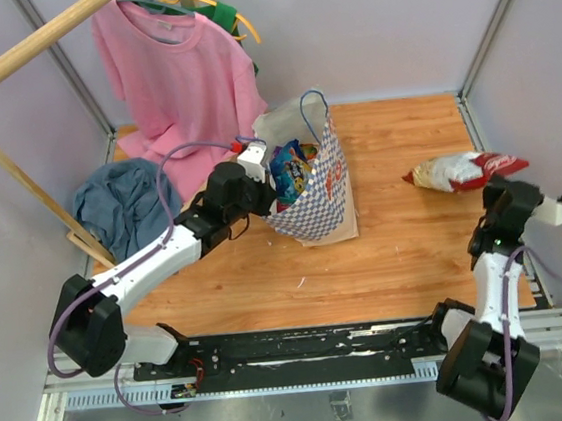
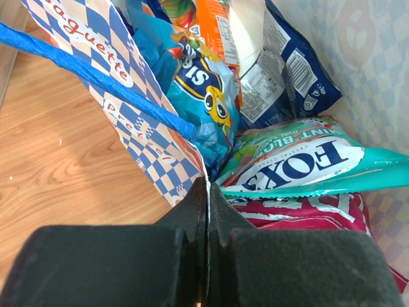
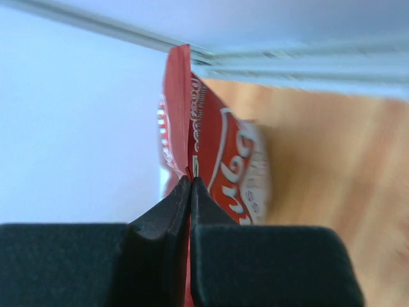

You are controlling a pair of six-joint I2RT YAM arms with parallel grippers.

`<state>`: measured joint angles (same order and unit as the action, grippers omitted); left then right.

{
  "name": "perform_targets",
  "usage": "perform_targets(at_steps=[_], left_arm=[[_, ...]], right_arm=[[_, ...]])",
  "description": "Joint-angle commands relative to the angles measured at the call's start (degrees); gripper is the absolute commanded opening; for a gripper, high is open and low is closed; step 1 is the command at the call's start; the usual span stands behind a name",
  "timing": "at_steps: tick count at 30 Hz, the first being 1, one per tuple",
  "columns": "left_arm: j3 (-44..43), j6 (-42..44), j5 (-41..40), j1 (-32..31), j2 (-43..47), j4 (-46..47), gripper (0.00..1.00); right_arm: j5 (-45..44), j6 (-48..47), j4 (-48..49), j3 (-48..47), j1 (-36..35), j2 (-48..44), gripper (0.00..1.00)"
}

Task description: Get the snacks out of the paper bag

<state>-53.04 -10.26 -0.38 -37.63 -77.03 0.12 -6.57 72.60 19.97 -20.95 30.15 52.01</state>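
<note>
overhead view of a wooden table (image 1: 406, 248); a blue-and-white checkered paper bag (image 1: 320, 201) stands upright just left of the frame's centre, mouth open, snacks (image 1: 292, 169) packed inside; the left gripper (image 2: 206, 185) is clenched on the bag's rim, the checkered wall pinched between its jaws; the left wrist view shows a teal packet (image 2: 300, 163), a blue packet (image 2: 208, 102), a dark blue packet (image 2: 291, 70) and a pink-red packet (image 2: 300, 211) crowding the bag; a red-white chips packet (image 1: 463, 171) is outside the bag at the right of the frame, well apart from it; the right gripper (image 3: 190, 182) is clamped on its edge; a pink t-shirt (image 1: 182, 80) hangs upper left, a blue-grey cloth (image 1: 124, 202) heaped below it.
</note>
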Motion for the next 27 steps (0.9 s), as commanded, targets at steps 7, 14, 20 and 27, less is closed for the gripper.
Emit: perform_targets(at_steps=[7, 14, 20, 27], left_arm=[[-1.99, -0.66, 3.95, -0.08, -2.65, 1.08, 0.0], [-1.82, -1.03, 4.69, -0.08, -1.6, -0.13, 0.01], [-1.38, -1.45, 5.05, -0.08, -1.37, -0.44, 0.01], [-0.03, -0.91, 3.89, -0.08, 0.02, -0.92, 0.0]], right_arm=[[8.92, -31.4, -33.68, -40.98, 0.15, 4.19, 0.01], [1.67, -26.93, -44.47, -49.3, -3.61, 10.29, 0.01], [-20.57, -25.85, -43.66, -52.23, -19.54, 14.16, 0.01], [-25.48, -20.93, -43.8, -56.05, -24.33, 25.65, 0.01]])
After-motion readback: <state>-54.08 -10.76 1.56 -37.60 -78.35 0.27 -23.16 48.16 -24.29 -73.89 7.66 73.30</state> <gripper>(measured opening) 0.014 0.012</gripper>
